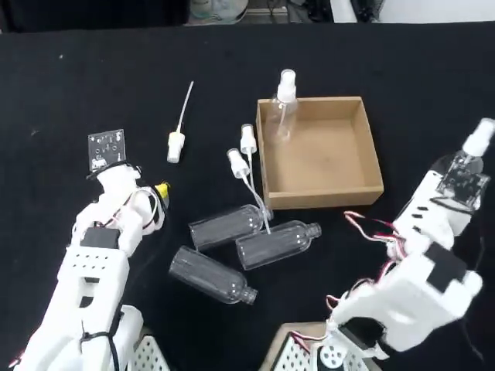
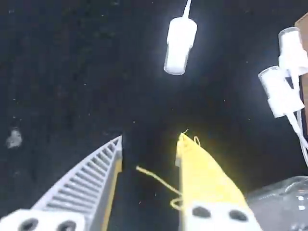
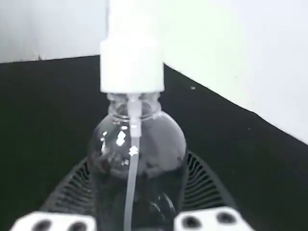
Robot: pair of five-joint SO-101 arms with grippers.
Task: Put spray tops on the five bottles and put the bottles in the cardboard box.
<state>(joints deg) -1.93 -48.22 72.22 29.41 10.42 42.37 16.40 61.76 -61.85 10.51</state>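
- Lying on their sides below the centre of the high view are three bottles without tops. The first bottle (image 1: 224,226) and the second bottle (image 1: 277,241) lie side by side, with their necks toward the right of the frame and slightly up.
- The third bottle (image 1: 210,274) lies lower left of them, its long axis slanting and its neck pointing to the lower right.
- The cardboard box (image 1: 325,199) sits right of centre with its open side up, its near wall just above the second bottle's neck.
- A capped bottle (image 1: 283,108) stands in the box's upper-left corner, its spray head toward the top of the frame.
- The upper spray top (image 1: 247,139) and the lower spray top (image 1: 237,162) lie just left of the box. Their thin tubes trail down-right across the first bottle's neck.
- The lone spray top (image 1: 176,145) lies farther left on the black table (image 1: 77,69), its tube pointing to the upper right.
- The right gripper (image 3: 137,192), at the right edge of the high view, pinches the held bottle (image 3: 137,154) by its body. The bottle's spray head (image 3: 132,53) is fitted and points to the upper right of that frame.
- The left gripper (image 2: 149,139) is partly open with nothing between its fingers, over bare table lower left of the lone spray top.
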